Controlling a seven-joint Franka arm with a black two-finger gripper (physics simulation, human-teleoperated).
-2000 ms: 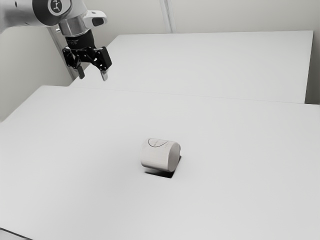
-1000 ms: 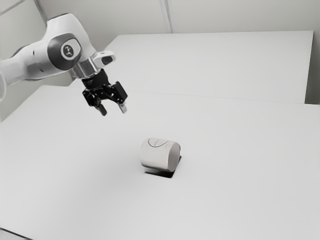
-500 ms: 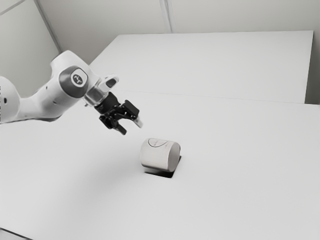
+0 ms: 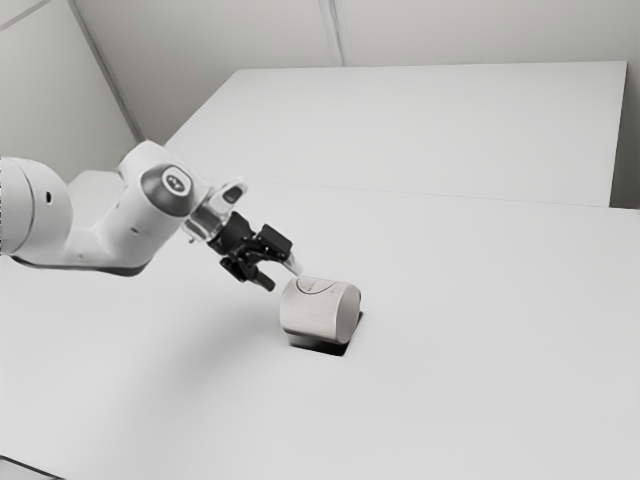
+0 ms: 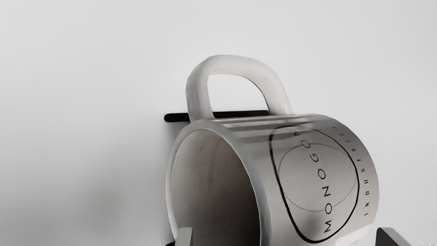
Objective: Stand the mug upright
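Observation:
A pale mug (image 4: 315,310) lies on its side on the table, a rounded logo on its wall and a flat end face toward the exterior view's right. Just above its upper left part, the black gripper (image 4: 284,279) stands open, tilted down toward it. In the wrist view the mug (image 5: 317,177) shows its hollow mouth and its looped handle, which sticks out sideways from the wall. The open gripper (image 5: 286,236) has one fingertip by the mouth's rim and the other by the opposite end. Contact with the mug cannot be made out.
The white table (image 4: 450,380) spreads around the mug on all sides. Behind it stands another white surface (image 4: 430,130), with pale walls beyond. A dark strip (image 5: 240,114) is visible beneath the mug, by the handle.
My arm has come down and toward the exterior view's right, from high above the table to close over the mug, with the hand tilting more. The mug has stayed where it was.

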